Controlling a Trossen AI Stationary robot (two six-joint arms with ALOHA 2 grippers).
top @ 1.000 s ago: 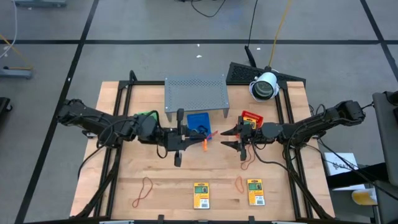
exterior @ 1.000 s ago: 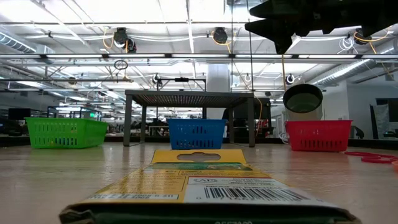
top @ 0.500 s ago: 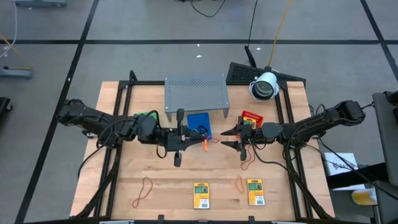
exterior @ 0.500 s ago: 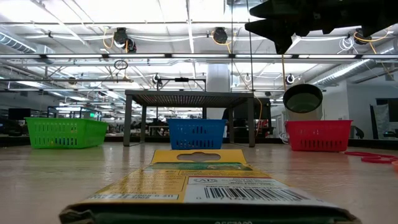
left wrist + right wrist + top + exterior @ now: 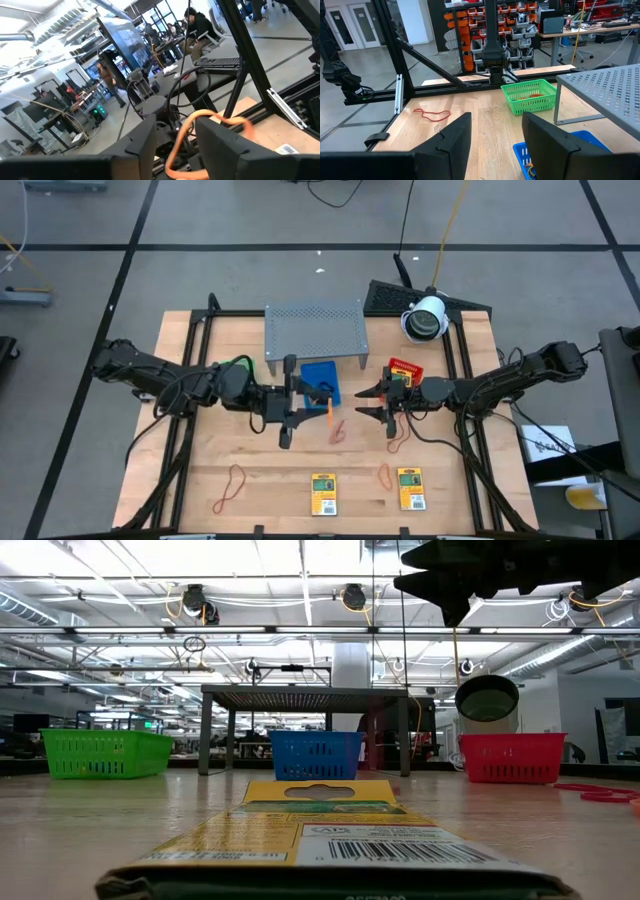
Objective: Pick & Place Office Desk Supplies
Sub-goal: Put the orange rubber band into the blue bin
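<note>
My left gripper (image 5: 316, 404) hovers level just near of the blue tray (image 5: 320, 377), open, fingers pointing toward the table's right. An orange rubber band (image 5: 336, 426) dangles at its fingertips. In the left wrist view the band (image 5: 200, 125) loops, blurred, through the gap between the fingers. My right gripper (image 5: 372, 403) hovers level opposite it, open with nothing between its fingers (image 5: 492, 145). Two yellow packets (image 5: 324, 492) (image 5: 411, 487) lie flat near the front edge. My left gripper stands open around the orange rubber band's upper part (image 5: 186, 131), which runs through the gap between the two level fingers. The rest of the band hangs slack below the fingertips (image 5: 338, 432). I cannot tell whether the band touches either finger.
A grey perforated shelf (image 5: 314, 330) stands at the back, with the green tray (image 5: 237, 366) to its left and the red tray (image 5: 405, 368) to its right. Loose rubber bands (image 5: 232, 485) (image 5: 385, 473) (image 5: 398, 442) lie on the wood. A white camera (image 5: 426, 318) sits back right.
My left gripper has opened and let go of a red rubber band without shifting place. The red band, bunched at the fingertips before, has dropped, and a loop of it now shows lower, toward the table's near edge. The right arm has kept still.
</note>
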